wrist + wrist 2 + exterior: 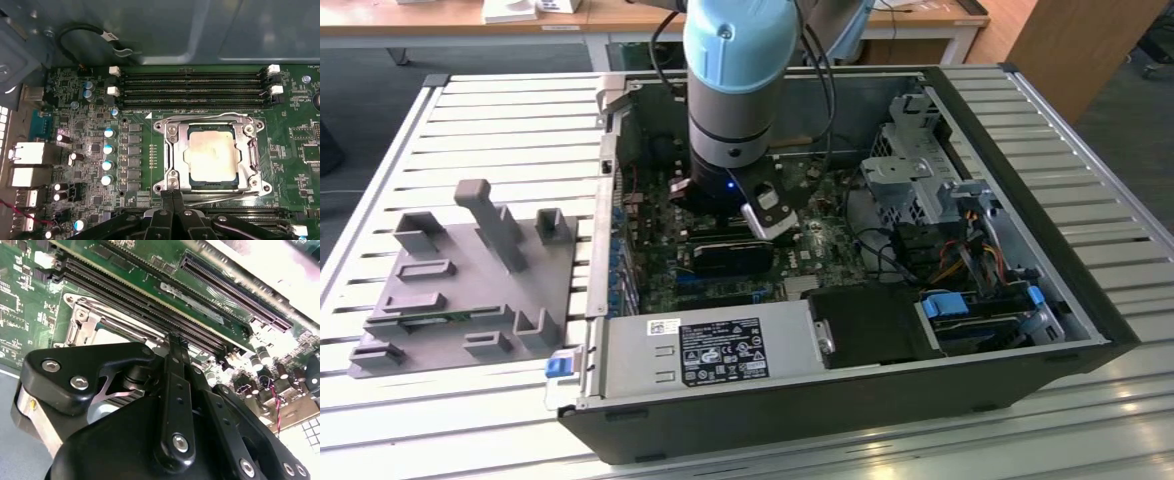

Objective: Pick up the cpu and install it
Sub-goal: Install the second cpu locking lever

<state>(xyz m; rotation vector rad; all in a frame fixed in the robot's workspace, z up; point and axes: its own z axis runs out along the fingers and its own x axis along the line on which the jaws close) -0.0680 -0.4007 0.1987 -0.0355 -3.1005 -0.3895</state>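
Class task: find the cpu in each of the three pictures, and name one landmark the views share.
Exterior view: I cannot make the cpu out; the arm stands over the motherboard.
First wrist view: cpu sits in its metal socket frame, below the memory slots.
Second wrist view: a sliver of cpu beside the gripper.
Shared landmark: the memory slots.
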